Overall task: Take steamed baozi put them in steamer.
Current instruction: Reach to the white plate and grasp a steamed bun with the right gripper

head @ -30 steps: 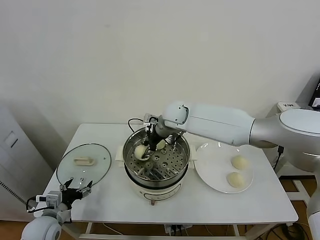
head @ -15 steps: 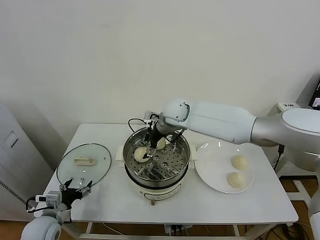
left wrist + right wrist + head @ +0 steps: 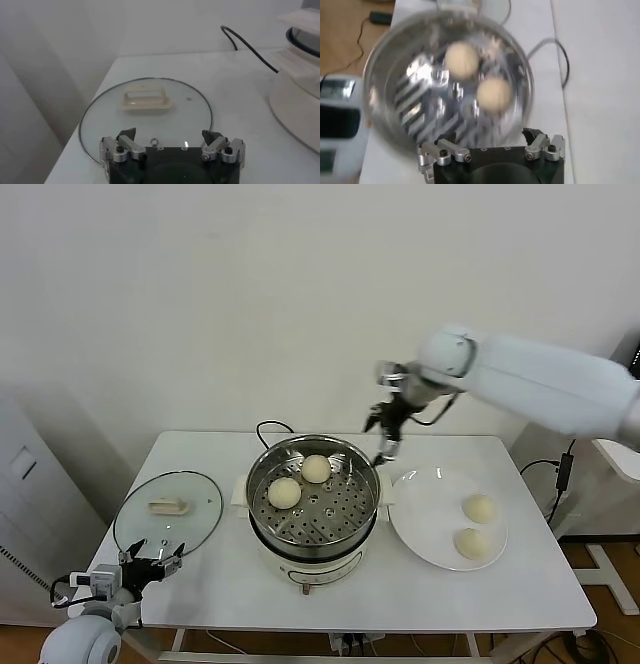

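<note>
The shiny steel steamer [image 3: 313,536] stands mid-table with two cream-white baozi [image 3: 285,492] [image 3: 316,469] on its perforated tray; both also show in the right wrist view [image 3: 462,60] [image 3: 493,94]. Two more baozi [image 3: 480,508] [image 3: 471,543] lie on the white plate [image 3: 425,514] to the right. My right gripper [image 3: 384,436] is open and empty, raised above the table between steamer and plate; in its wrist view [image 3: 490,140] it looks down on the steamer [image 3: 385,120]. My left gripper [image 3: 152,561] is open and parked at the table's front left.
A round glass lid [image 3: 135,527] with a white handle [image 3: 168,506] lies left of the steamer, also in the left wrist view [image 3: 145,117]. A black cord [image 3: 266,427] runs behind the steamer. Table edges lie close at the front and left.
My right gripper has let go of a baozi in the steamer, lifted out and swung right, above the gap beside the plate. The left arm has not moved.
</note>
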`<control>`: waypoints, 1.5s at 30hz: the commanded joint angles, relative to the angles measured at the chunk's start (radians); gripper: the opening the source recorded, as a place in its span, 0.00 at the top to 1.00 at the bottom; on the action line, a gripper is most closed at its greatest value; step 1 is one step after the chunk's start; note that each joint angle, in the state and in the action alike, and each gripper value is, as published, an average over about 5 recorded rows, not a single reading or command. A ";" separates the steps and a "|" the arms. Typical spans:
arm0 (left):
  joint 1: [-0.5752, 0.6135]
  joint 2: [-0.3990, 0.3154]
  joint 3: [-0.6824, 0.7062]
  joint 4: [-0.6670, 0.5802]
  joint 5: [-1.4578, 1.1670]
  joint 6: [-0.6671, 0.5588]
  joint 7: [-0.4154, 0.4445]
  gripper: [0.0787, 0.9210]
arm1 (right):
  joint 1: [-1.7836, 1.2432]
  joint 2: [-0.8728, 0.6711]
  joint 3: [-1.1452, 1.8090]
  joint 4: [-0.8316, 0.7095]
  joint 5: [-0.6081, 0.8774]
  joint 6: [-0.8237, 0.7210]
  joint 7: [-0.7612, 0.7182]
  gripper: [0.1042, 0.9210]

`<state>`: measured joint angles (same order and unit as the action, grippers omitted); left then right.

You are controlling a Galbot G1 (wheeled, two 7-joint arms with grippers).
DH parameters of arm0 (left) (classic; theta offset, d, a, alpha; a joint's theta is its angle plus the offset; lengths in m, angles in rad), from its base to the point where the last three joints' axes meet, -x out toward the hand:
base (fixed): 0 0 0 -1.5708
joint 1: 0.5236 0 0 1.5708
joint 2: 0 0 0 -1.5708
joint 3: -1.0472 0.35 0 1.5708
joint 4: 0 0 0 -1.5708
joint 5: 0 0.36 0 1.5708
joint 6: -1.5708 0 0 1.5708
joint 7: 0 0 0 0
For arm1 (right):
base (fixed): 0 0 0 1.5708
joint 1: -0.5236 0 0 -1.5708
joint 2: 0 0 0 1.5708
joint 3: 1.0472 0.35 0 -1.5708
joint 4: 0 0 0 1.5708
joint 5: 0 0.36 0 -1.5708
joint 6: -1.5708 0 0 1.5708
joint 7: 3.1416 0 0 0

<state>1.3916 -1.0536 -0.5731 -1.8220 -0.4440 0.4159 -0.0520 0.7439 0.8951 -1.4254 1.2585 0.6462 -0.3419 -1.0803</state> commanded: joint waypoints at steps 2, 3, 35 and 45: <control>0.002 -0.004 -0.002 -0.011 0.000 0.002 0.000 0.12 | -0.039 -0.283 0.008 -0.003 -0.313 0.199 -0.192 0.12; 0.003 -0.004 -0.003 -0.012 0.000 0.003 -0.001 0.12 | -0.073 -0.292 0.032 -0.009 -0.344 0.211 -0.193 0.12; 0.003 -0.006 -0.003 -0.008 0.007 0.012 -0.002 0.12 | -0.621 -0.214 0.441 -0.158 -0.655 0.313 -0.163 0.12; 0.005 -0.007 -0.002 -0.009 0.013 0.015 -0.003 0.12 | -0.685 -0.194 0.512 -0.203 -0.732 0.333 -0.167 0.12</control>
<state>1.3964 -1.0605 -0.5759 -1.8312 -0.4326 0.4298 -0.0542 0.1365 0.6936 -0.9802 1.0842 -0.0197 -0.0222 -1.2475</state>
